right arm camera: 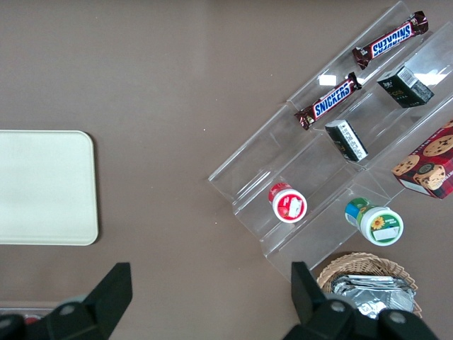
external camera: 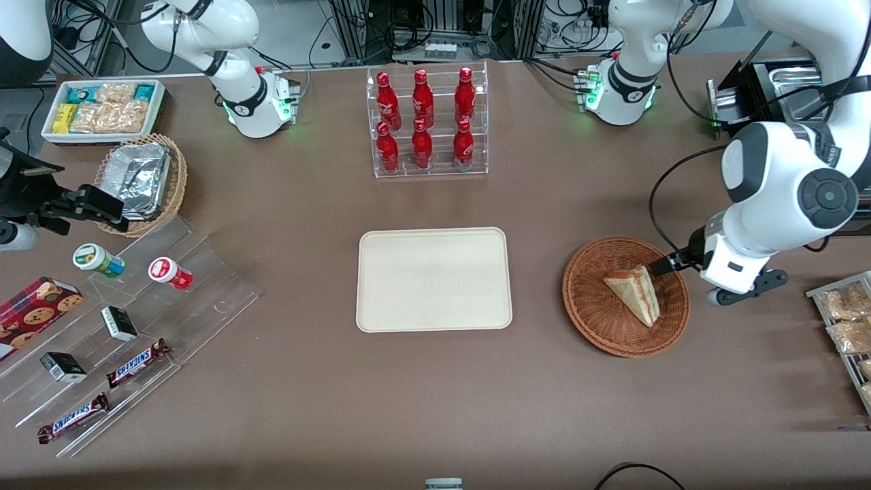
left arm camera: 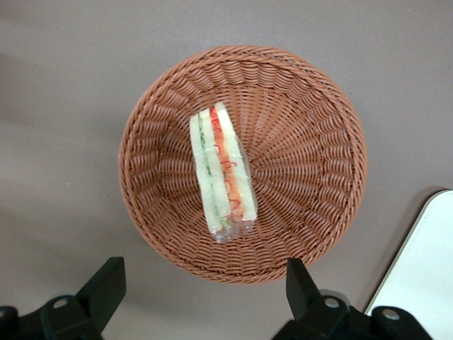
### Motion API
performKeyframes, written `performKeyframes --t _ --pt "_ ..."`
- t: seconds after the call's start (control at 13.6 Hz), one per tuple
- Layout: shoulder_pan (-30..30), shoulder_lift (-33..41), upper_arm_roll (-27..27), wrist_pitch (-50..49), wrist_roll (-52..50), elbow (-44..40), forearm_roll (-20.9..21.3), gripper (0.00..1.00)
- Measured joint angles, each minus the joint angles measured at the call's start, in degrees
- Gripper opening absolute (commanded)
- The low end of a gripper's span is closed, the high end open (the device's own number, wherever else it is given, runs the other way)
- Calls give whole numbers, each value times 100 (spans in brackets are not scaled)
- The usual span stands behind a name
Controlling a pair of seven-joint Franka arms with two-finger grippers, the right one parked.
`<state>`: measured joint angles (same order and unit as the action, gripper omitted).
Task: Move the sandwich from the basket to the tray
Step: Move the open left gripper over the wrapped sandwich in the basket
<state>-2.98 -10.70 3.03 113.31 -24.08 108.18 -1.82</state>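
The wrapped sandwich (external camera: 634, 292) (left arm camera: 221, 173) lies in the reddish-brown wicker basket (external camera: 592, 320) (left arm camera: 311, 149), a white-bread wedge with red, orange and green layers along its edge. The cream tray (external camera: 433, 279) (left arm camera: 425, 269) sits beside the basket toward the parked arm's end, nothing on it. My gripper (external camera: 670, 262) (left arm camera: 202, 283) hovers above the basket's rim on the working arm's side, open, with nothing between its black fingers (left arm camera: 106, 280). The sandwich is apart from the fingers.
A clear rack of red bottles (external camera: 426, 122) stands farther from the front camera than the tray. A wire rack of snack packets (external camera: 847, 327) lies at the working arm's end. A tiered acrylic shelf with snacks (external camera: 129, 327) and a foil-lined tan basket (external camera: 143, 177) sit toward the parked arm's end.
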Motion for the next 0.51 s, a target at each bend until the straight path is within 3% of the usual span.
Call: performKeyframes --t 0.51 --pt "-139 29 13 1690 -447 1018 0 100"
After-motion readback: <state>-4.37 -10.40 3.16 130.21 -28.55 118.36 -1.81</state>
